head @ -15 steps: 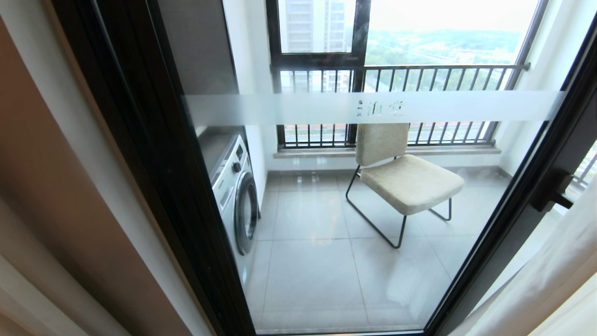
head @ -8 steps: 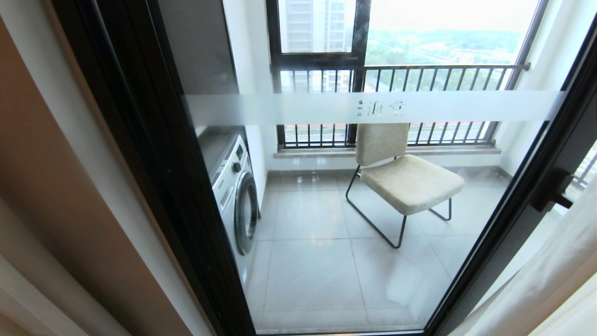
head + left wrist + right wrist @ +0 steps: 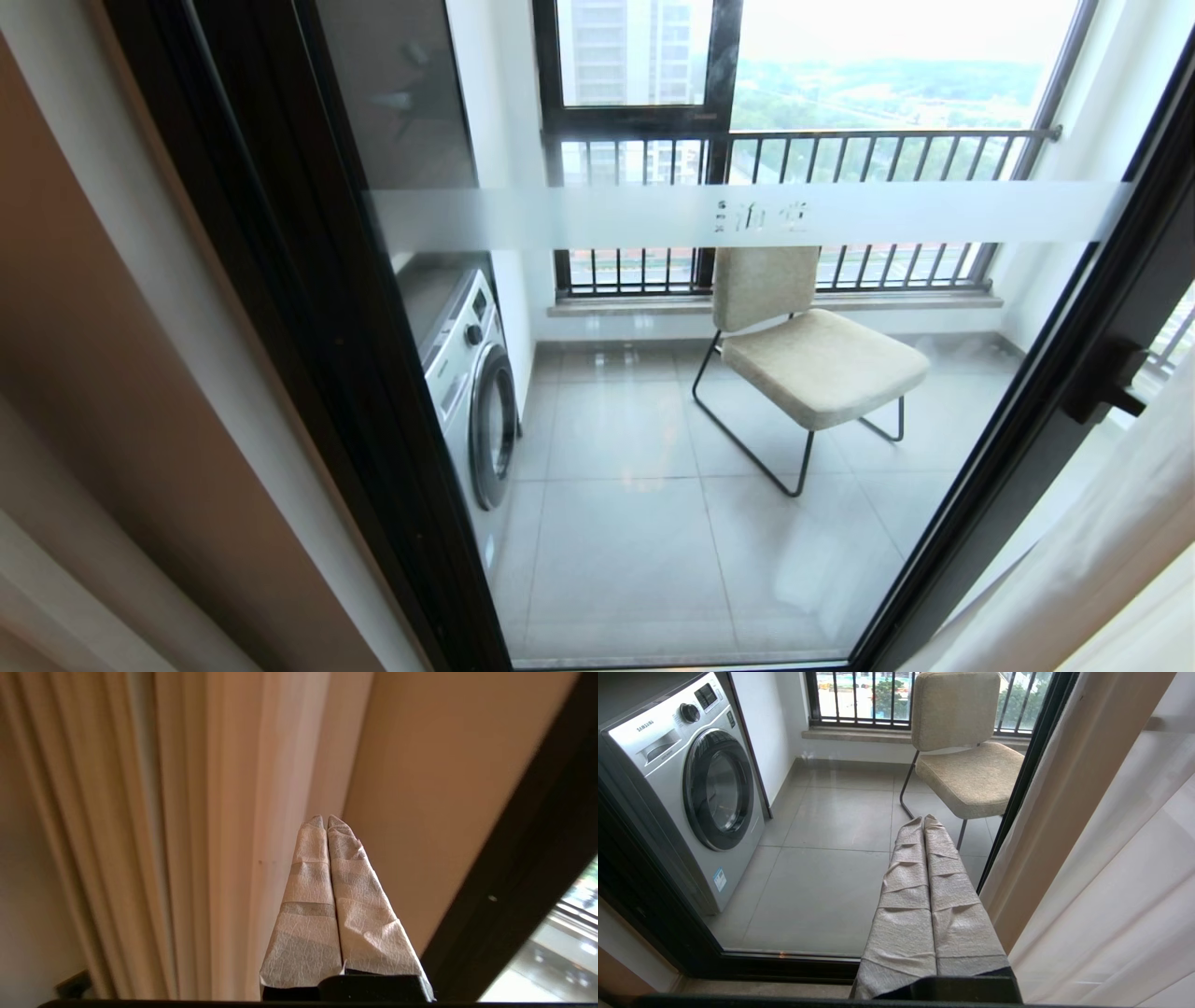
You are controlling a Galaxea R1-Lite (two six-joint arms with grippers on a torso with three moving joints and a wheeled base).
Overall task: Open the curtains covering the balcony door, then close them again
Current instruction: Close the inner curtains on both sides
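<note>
The balcony door (image 3: 653,541) stands uncovered, its clear glass crossed by a frosted band (image 3: 747,217), with a black handle (image 3: 1106,378) on the right frame. The curtains are drawn aside: sheer white fabric (image 3: 1102,560) hangs at the right edge, and pale folds (image 3: 56,597) show at the lower left. In the left wrist view my left gripper (image 3: 323,819) is shut and empty, pointing at beige pleated curtains (image 3: 117,835) beside the black door frame (image 3: 523,882). My right gripper (image 3: 923,819) is shut and empty before the glass (image 3: 831,882), with sheer curtain (image 3: 1125,882) beside it. Neither gripper shows in the head view.
Behind the glass, a washing machine (image 3: 471,392) stands at the left and a beige chair (image 3: 803,355) in the middle on grey tiles. A black-framed window with railing bars (image 3: 803,140) closes the balcony's far side. A tan wall (image 3: 444,788) lies between curtains and frame.
The head view has stayed the same, apart from a faint pale reflection that has appeared in the glass at the upper left.
</note>
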